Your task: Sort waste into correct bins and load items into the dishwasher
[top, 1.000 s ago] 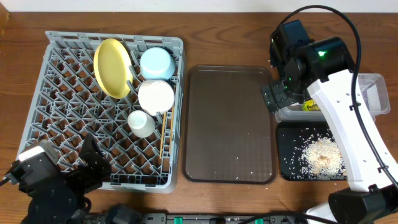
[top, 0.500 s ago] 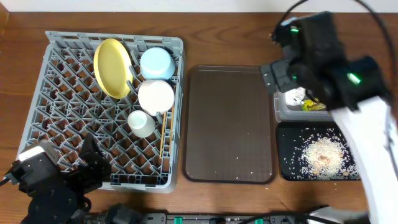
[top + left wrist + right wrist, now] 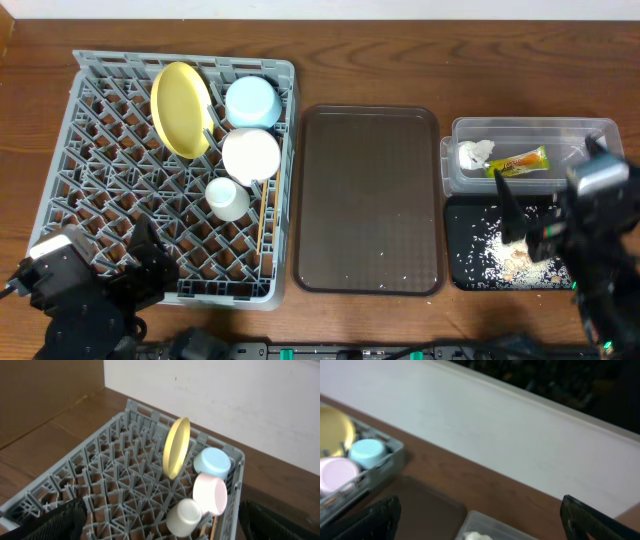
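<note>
Wooden table point(image 3: 380, 60); left gripper point(image 3: 148, 262), right gripper point(image 3: 530, 215) both spread, empty; plate point(image 3: 180, 108) in rack point(image 3: 100, 150) likely stiff, slick, grab rim

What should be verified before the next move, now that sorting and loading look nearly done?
1. Yellow plate, blue bowl, white bowl, cup and chopsticks in the dish rack: ok.
2. Napkin and wrapper inside the clear tub: ok.
3. Rice in the black tray: ok.
4. Brown tray free of scraps: not ok, a few grains lie toward its near edge.
5. Left gripper open, holding nothing: ok.
6. Right gripper open, holding nothing: ok.
</note>
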Tool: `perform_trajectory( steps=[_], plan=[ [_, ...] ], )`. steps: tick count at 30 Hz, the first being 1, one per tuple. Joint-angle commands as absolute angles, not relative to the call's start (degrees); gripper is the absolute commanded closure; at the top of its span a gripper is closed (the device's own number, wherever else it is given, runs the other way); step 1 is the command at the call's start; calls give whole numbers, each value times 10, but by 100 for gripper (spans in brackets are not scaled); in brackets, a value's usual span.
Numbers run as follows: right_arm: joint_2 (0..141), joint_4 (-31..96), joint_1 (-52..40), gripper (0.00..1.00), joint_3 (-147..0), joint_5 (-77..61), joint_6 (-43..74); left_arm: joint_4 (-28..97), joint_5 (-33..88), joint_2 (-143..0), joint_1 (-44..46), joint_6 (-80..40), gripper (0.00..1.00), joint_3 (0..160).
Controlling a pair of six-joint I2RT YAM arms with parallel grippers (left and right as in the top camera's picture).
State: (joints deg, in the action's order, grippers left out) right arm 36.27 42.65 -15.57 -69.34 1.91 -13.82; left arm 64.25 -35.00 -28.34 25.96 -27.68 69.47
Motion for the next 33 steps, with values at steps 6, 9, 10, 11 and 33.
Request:
perform_trajectory(
  steps=[6,9,10,11,33],
  plan=[
    [104,270,-78,1,-394,-3,-126,644,-358,-283,257,-282,2,699],
    [39,192,-54,1,-308,-25,-121,644,-358,-283,257,-282,2,699],
    [21,162,-49,1,-278,-32,-115,644,-358,-283,257,-282,2,699],
    [9,133,-46,1,-253,-35,-107,644,-358,-283,257,-282,2,699],
    [3,-17,-42,1,-3,-98,-69,644,-358,-283,257,-282,2,699]
  ],
)
